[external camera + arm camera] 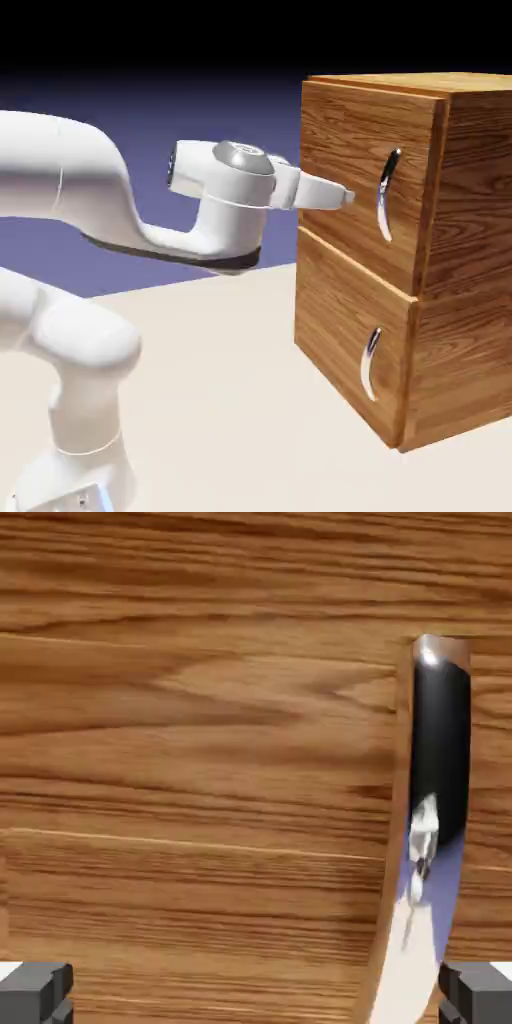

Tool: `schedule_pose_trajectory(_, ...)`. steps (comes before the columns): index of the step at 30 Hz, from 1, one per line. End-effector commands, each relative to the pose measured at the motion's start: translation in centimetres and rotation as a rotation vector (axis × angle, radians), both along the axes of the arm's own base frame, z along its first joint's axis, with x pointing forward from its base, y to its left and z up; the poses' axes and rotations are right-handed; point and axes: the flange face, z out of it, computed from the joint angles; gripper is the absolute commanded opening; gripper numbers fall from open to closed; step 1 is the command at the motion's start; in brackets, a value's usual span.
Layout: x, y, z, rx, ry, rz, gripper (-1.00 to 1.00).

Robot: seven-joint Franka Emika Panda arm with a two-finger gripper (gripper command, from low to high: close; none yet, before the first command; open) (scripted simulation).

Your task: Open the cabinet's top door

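Claw (348, 196) level with the top door (362, 175), just short of its face, wide open, nothing held. Cabinet (470, 260) at the right on the table (230, 400), both panels looking shut. Handle (385, 193) on the top door a little right of the claw, not yet between the fingers. In the hand view, handle (428, 842) well off centre, close to the right fingertip (478, 990), left fingertip (35, 990) far away over bare wood. Best to shift sideways toward the handle until centred between the tips, then ease forward so the tips pass either side of the bar, close firmly, and pull back along the door's arc. Worth avoiding: closing early, likely pinching only the bar's edge and slipping off. Lower handle (369, 362) well below, not to be touched.
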Motion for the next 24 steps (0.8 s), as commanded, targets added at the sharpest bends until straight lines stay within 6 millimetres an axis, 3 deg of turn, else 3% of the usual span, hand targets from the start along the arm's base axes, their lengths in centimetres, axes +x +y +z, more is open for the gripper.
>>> schedule_pose_trajectory(1,0.0,-0.3,-0.1,0.004,-0.014,0.001,1.0)
schedule_pose_trajectory(17,1.7,-5.2,-2.6,0.076,-0.2,0.041,1.0)
schedule_pose_trajectory(22,6.7,-5.0,-2.6,0.076,-0.2,0.041,1.0)
schedule_pose_trajectory(23,6.7,-5.0,-2.6,0.076,-0.2,0.041,-1.0)
schedule_pose_trajectory(24,6.7,-5.0,-2.6,0.076,-0.2,0.041,-1.0)
